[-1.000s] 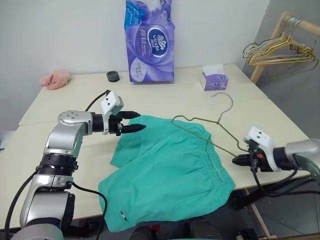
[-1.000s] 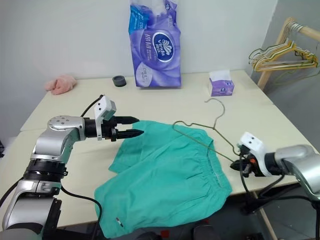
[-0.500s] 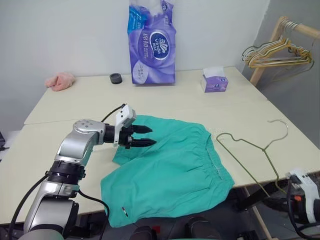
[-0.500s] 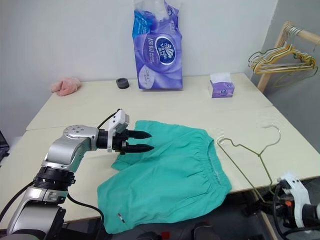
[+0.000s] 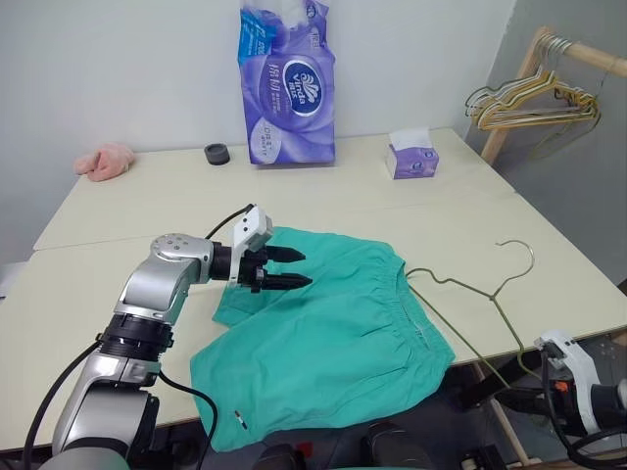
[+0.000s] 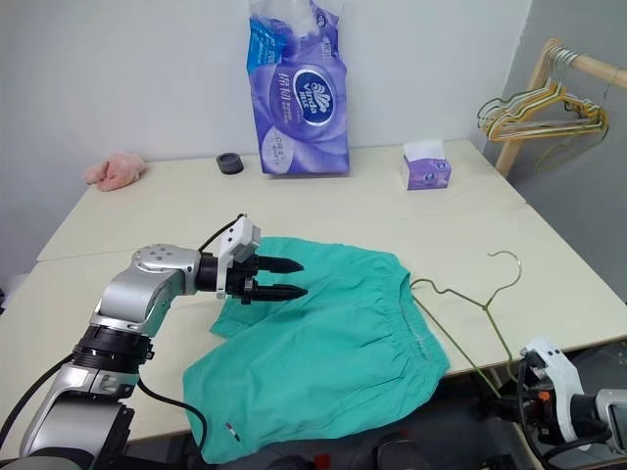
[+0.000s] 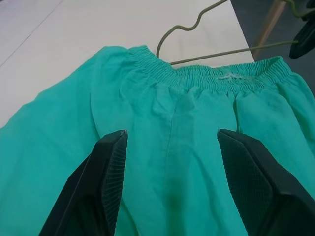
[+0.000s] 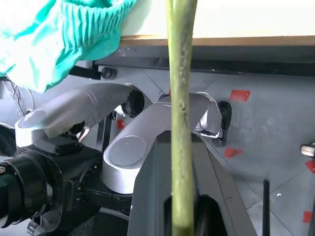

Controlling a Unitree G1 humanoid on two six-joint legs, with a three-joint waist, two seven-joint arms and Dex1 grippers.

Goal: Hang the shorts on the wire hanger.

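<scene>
Right now the shorts (image 5: 328, 338) are lying flat on the table (image 5: 147, 206), and the left gripper (image 5: 289, 269) is hovering over them, fingers spread. Off the table's near right corner, the right gripper (image 8: 183, 216) is pinching the wire hanger (image 5: 470, 294), which is lying beside the waistband.

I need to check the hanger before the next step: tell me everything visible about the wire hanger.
The wire hanger is one thin olive-green wire bent into a triangle with a curved hook. It lies tilted across the beige table's near right corner, hook toward the far side, one shoulder touching the teal shorts' waistband. Its lower corner reaches past the table edge, where the right pincer is shut on the wire; the right wrist view shows the wire running up between its fingers.
</scene>
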